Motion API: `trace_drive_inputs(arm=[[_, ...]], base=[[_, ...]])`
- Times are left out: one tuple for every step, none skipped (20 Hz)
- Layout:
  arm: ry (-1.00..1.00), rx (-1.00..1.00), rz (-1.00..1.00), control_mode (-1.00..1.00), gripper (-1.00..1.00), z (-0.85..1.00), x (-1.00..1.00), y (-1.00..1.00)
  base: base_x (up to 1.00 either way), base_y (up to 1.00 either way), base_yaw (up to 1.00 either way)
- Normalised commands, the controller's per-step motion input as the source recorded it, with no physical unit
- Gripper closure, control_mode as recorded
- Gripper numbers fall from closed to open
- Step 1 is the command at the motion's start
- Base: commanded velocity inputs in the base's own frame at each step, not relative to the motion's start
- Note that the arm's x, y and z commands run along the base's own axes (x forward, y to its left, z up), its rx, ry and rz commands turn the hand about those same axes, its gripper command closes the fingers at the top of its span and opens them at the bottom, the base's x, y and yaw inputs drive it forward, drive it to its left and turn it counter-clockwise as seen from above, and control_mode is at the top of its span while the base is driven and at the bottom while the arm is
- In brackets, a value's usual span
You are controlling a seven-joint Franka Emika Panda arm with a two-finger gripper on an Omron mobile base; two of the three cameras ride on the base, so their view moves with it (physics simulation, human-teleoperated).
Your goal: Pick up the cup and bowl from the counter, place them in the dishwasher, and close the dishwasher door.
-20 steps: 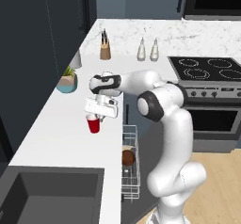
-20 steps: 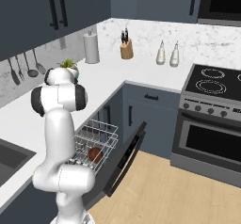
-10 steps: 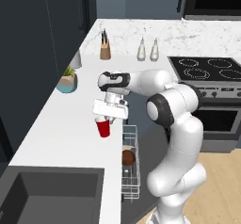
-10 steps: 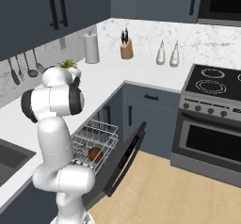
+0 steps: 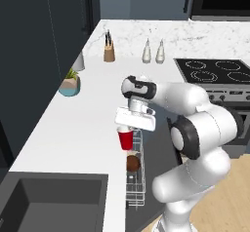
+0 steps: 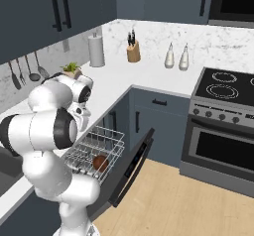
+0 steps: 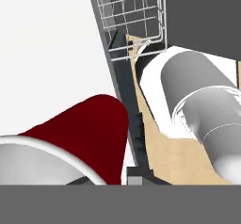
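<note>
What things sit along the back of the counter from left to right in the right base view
Hanging utensils → plant pot → paper towel roll → knife block → two white shaker bottles → stovetop.

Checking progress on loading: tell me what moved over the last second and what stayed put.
The gripper, shut on the small red tapered plastic cup, carried it from over the white marbled counter to its edge, toward the white wire rack. The dark-brown bowl stayed in the rack; the dark-grey dishwasher door stayed open.
</note>
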Motion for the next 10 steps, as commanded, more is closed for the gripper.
trace_drive_inputs(arm=[[0.0,0.0,0.0,-1.0,1.0,0.08,-0.59,-0.67],[-0.04,0.0,0.0,-1.0,1.0,0.11,-0.45,-0.61],[-0.07,0.0,0.0,-1.0,1.0,0.04,-0.33,-0.59],[-0.09,0.0,0.0,-1.0,1.0,0.02,-0.14,-0.56],[-0.13,0.0,0.0,-1.0,1.0,0.0,0.0,-0.52],[-0.17,0.0,0.0,-1.0,1.0,0.0,0.0,-0.53],[-0.19,0.0,0.0,-1.0,1.0,0.0,0.0,-0.52],[-0.21,0.0,0.0,-1.0,1.0,0.0,0.04,-0.54],[-0.21,0.0,0.01,-1.0,1.0,0.0,0.09,-0.56],[-0.21,0.0,0.01,-1.0,1.0,0.0,0.16,-0.58]], base=[[0.0,0.0,0.0],[0.0,0.0,0.0],[0.0,0.0,0.0],[0.0,0.0,0.0],[0.0,0.0,0.0],[0.0,0.0,0.0],[0.0,0.0,0.0],[0.0,0.0,0.0],[0.0,0.0,0.0],[0.0,0.0,0.0]])
